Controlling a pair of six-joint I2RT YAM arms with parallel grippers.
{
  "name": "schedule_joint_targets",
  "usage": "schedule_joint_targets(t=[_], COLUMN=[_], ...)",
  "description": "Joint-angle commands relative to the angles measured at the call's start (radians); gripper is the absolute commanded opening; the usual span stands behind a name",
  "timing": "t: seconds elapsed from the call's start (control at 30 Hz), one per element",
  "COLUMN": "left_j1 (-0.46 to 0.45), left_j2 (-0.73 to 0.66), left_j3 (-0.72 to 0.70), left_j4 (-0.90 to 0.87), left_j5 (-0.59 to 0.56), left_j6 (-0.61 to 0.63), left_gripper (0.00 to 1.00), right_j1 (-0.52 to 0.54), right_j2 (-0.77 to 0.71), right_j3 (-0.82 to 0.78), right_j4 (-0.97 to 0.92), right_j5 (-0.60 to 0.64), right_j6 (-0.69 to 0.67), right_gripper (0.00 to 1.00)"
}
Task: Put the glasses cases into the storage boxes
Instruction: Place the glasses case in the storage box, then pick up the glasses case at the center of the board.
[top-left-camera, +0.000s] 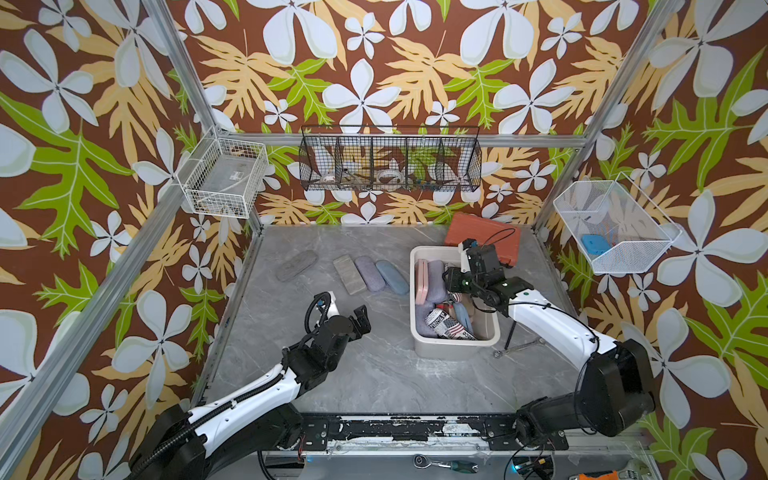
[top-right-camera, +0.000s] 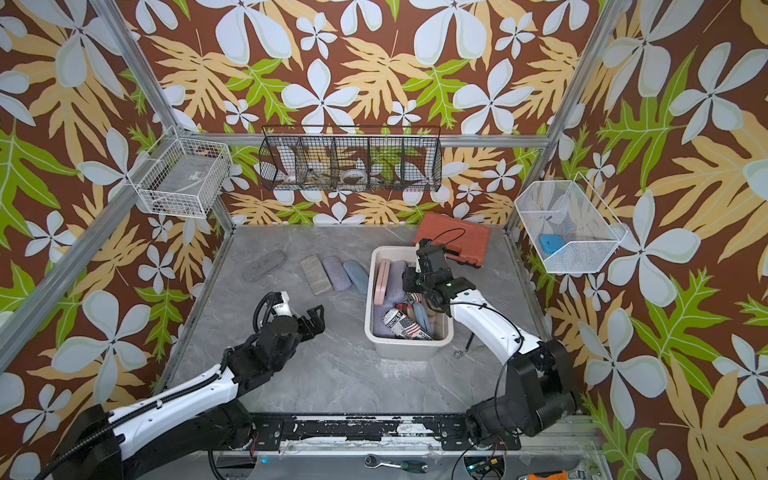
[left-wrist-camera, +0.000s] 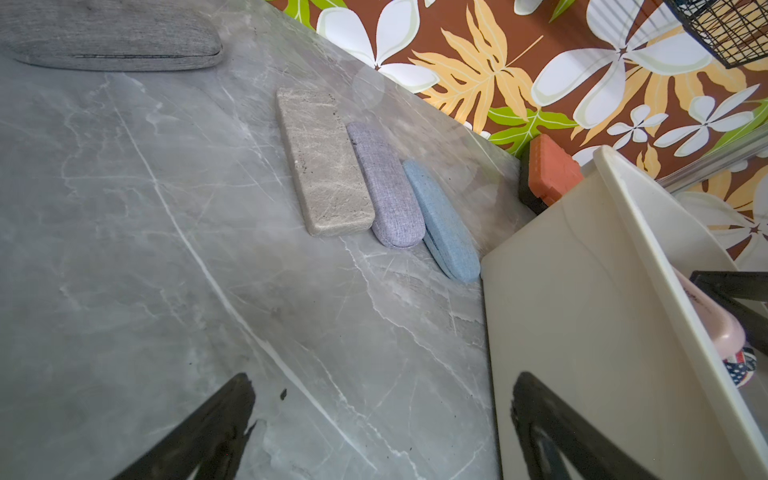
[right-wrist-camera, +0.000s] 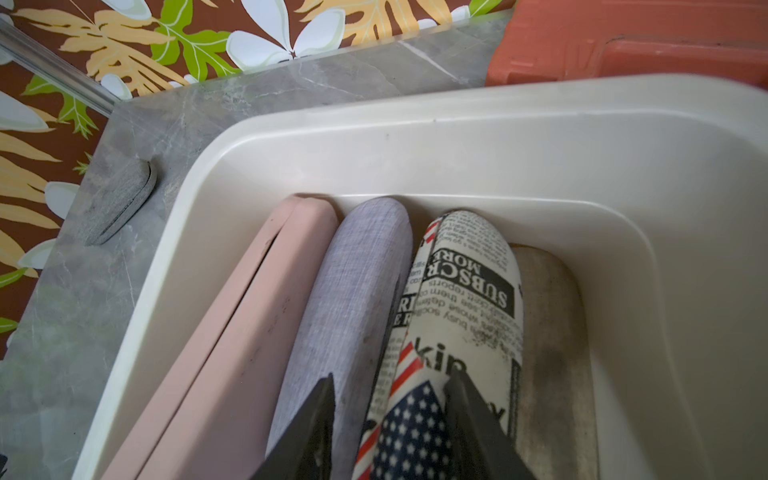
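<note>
**Item 1.** Left gripper (top-left-camera: 362, 319): nearest item, hanging over the bare grey marble-pattern table (top-left-camera: 374, 382). The jaws are spread wide and hold nothing. The arm reaches low from the near-left base, with the wrist turned toward the far right.

**Item 2.** Cream-white rectangular plastic tub (top-left-camera: 457, 350): right of centre, long axis near-to-far. A crumpled-looking newspaper-print case (top-left-camera: 446, 326) lies at its near end.

**Item 3.** Right gripper (right-wrist-camera: 392, 399): dipped into the tub's far half, with the elbow folded and the wrist bent downward. Its fingers flank a rounded newspaper-print case with flag patch (right-wrist-camera: 465, 291). I cannot tell whether they clamp it or stand slack beside it. This case is packed lengthwise between a lavender woven case in the tub (right-wrist-camera: 353, 311) and a tan oblong case (right-wrist-camera: 548, 332). A pink smooth case (right-wrist-camera: 232, 332) lies against the wall.

**Item 4.** 3 cases on the table, touching side by side:
- beige marbled flat case (left-wrist-camera: 324, 166)
- lavender woven case on the table (left-wrist-camera: 386, 187)
- light blue woven case (left-wrist-camera: 440, 220), just beside the tub's outer wall

**Item 5.** Grey fabric oblong case (left-wrist-camera: 112, 37): alone, farther left.

**Judgement.** These 4 cases are not yet stored. They lie beyond the left gripper, with the long axes of the three touching cases running roughly away from it. The left arm is clearly the nearer one, since the right would have to cross the tub.

**Item 6.** Orange-red ribbed tool case (top-left-camera: 482, 239): farthest item, behind the tub.
</note>
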Motion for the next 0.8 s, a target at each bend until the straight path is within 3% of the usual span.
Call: schedule_joint_targets(t=[0.0,0.13,0.33,0.47,0.77], left_j1=[-0.002,0.015,0.143,0.175,0.277], left_j2=[0.053,0.138,0.329,0.503,0.801], left_j3=[0.063,0.146,0.335,0.485,0.735], left_j4=[-0.033,-0.078,-0.21,-0.282,-0.342], left_j5=[-0.015,-0.073,-0.005,-0.003,0.134], left_j6=[0.013,0.024,0.02,0.076,0.136], left_gripper=[0.99,1.0,1.0,1.0,1.0], right_j1=[0.006,0.006,0.007,0.01,0.013], right_j2=[0.001,-0.055,-0.183,-0.272,-0.417], right_j3=[-0.008,0.006,-0.038,-0.104,-0.218], right_j4=[-0.051,-0.067,-0.057,-0.025,-0.036], right_j5=[-0.092,-0.068,-0.031,-0.062,-0.036], right_j6=[0.021,0.007,-0.026,-0.032,-0.051], right_gripper=[0.43,0.56,0.68,0.76,0.8])
